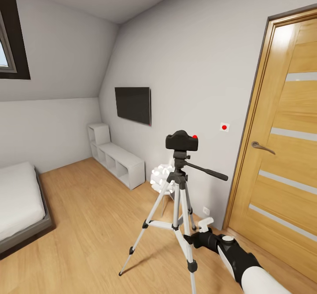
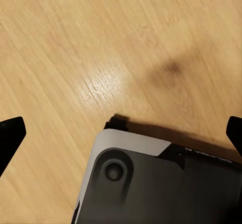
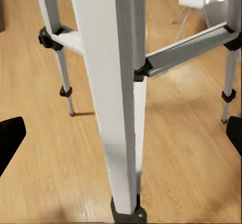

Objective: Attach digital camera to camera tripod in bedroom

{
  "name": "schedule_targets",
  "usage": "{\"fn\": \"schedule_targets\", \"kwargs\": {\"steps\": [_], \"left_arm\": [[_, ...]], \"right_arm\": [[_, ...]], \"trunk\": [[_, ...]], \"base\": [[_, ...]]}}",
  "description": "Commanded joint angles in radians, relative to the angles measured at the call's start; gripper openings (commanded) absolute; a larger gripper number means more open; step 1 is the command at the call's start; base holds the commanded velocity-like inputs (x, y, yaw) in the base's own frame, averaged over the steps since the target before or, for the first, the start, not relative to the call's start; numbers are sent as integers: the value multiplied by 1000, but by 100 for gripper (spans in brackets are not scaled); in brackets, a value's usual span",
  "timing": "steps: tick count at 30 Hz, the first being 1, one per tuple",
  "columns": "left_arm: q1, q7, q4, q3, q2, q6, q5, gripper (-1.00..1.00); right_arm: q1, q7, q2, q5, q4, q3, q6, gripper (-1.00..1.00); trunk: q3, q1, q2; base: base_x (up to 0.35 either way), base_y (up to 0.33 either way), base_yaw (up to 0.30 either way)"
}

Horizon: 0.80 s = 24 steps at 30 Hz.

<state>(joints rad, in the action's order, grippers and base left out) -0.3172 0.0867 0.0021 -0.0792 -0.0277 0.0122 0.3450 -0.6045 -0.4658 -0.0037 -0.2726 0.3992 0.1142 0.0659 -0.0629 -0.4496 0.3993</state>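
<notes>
Head view: the digital camera point(image 1: 182, 141) is seen seated on the head of the camera tripod point(image 1: 178, 206), red button up, pan handle pointing toward the wooden door point(image 1: 281, 144). The tripod stands on the wood floor point(image 1: 88, 214) of the bedroom, well apart from the bed point(image 1: 17, 201), with the wall TV point(image 1: 133, 104) behind it. The right gripper point(image 1: 203, 226) is held low beside a tripod leg, just below the spreader braces.

Judgement: the camera appears mounted already, so what remains is to confirm the seat. This is best done without nudging the legs; the right arm would be drawn clear straight back, away from the near leg.

Right wrist view: the near tripod leg point(image 3: 118, 98) is shown very close, centred between the dark fingertips point(image 3: 10, 141) at the frame edges. The jaws are spread wide and grip nothing. This closeness is not evident from the head.

Left wrist view: the left gripper point(image 2: 121, 133) is shown with jaws spread and empty, over bare floor and part of the robot's dark base point(image 2: 161, 183).
</notes>
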Motion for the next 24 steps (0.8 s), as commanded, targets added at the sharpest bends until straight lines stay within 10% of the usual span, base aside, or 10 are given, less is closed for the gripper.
{"fn": "schedule_targets", "kwargs": {"steps": [1,10,24], "left_arm": [[0,2,0,-8,0,1,8,100],[0,2,0,-9,0,1,8,100],[0,2,1,-8,-2,2,8,100]], "right_arm": [[0,-8,-12,-5,1,9,6,100],[0,-12,-138,-1,-34,41,7,100],[0,-1,-206,-7,-305,49,-87,100]], "trunk": [[0,0,1],[0,0,1],[0,0,1]], "base": [[0,0,0],[0,0,0],[0,0,0]]}}
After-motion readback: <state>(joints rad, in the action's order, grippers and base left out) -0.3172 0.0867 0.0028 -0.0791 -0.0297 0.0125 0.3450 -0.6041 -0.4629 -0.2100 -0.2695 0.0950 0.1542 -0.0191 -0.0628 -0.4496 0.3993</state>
